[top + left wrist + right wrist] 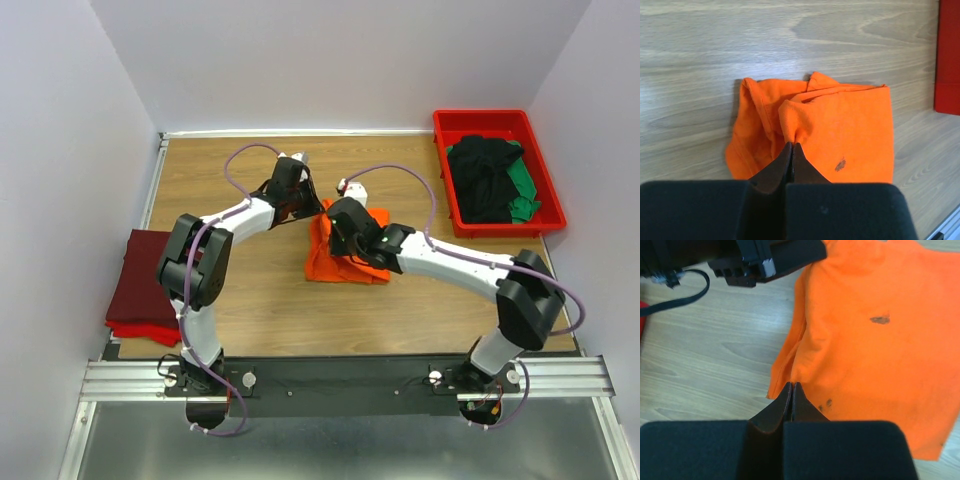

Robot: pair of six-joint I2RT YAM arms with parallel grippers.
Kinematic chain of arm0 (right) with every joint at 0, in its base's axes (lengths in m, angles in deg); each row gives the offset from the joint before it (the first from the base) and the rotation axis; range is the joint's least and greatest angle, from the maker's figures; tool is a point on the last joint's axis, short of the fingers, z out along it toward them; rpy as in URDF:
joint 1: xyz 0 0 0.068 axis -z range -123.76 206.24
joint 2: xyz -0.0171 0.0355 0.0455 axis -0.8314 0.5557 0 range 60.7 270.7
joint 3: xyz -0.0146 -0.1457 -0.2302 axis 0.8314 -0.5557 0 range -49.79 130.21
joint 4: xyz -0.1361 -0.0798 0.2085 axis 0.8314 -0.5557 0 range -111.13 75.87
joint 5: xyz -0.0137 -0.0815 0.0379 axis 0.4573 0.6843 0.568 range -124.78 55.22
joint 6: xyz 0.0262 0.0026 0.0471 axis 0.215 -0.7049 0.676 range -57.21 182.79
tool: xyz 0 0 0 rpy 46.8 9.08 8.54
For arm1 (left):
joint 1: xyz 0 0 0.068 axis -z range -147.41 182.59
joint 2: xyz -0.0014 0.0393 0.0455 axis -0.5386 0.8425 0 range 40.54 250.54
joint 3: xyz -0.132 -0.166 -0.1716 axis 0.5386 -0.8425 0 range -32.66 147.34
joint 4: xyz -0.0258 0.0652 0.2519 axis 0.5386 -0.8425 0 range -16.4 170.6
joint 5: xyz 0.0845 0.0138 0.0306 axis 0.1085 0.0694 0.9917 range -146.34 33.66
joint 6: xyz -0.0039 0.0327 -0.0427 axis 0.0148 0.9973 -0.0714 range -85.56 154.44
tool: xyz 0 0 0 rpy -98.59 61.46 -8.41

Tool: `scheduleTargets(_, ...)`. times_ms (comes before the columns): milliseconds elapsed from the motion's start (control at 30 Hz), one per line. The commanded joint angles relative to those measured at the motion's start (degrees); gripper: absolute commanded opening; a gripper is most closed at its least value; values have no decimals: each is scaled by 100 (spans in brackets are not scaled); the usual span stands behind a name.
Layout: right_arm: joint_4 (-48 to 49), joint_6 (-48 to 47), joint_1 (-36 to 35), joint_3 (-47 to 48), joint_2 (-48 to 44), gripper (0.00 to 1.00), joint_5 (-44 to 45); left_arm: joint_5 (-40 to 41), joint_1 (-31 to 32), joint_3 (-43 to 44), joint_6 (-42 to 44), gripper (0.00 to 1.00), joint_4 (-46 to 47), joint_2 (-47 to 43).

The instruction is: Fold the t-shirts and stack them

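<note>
Where both arms meet at mid-table, noted orange t-shirt [322, 262] lying bunched and partly folded on wood table [250, 300], with a few dark spots on the cloth. Found left gripper [792, 146] at shirt's 11 o'clock corner in the top view, pressed together at the tips and pinching a raised fold of orange cloth. Found right gripper [791, 386] over shirt's 9 o'clock part, likewise clamped tight, nipping the shirt's edge where cloth meets bare wood. Logged at table's 9 o'clock edge, well apart: maroon t-shirt [150, 270] folded flat atop red t-shirt [135, 328]. Logged at 2 o'clock corner: red tray [490, 117] holding black t-shirt [485, 185] in an unfolded heap, green t-shirt [528, 185] crumpled at its 3 o'clock side.
</note>
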Motion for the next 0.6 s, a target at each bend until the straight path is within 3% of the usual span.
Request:
scheduleTargets(0,450,29,-86,175,426,1,-372,72,-38,-103,-57,0,415,-58)
scheduleTargets(567,1831,38,-217,-142,1596,10,-1146,19,-126,-315,-206,0,898,179)
